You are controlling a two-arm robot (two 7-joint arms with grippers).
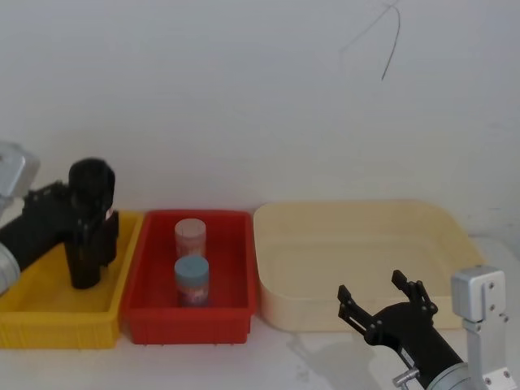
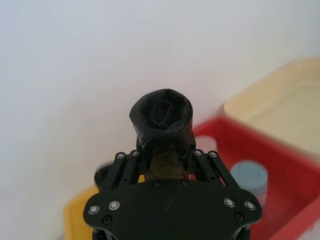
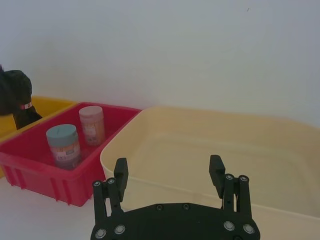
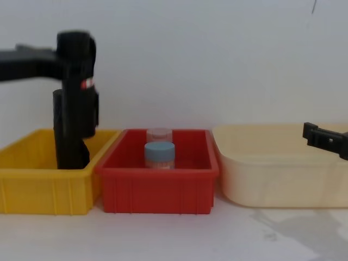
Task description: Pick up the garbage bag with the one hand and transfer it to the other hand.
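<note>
1. We see the bag (image 1: 92, 180) as a thick black cylinder of tightly rolled, slightly crinkled plastic, with a small red-and-white label on its side.
2. It is held upright in the air with its lower end above the yellow bin (image 1: 49, 325).
3. The left gripper (image 1: 93, 231), matt black, reaches in from the side, and its jaws are clamped around the roll's middle.
4. The right gripper (image 1: 382, 296) hangs over the white bench (image 1: 276, 366) in front of the smooth cream tub (image 1: 455, 236), with its jaws wide and holding nothing.
5. Between yellow bin and tub, the ribbed red bin (image 1: 236, 317) holds a blue-lidded jar (image 1: 192, 280) and a pink jar (image 1: 191, 236).
</note>
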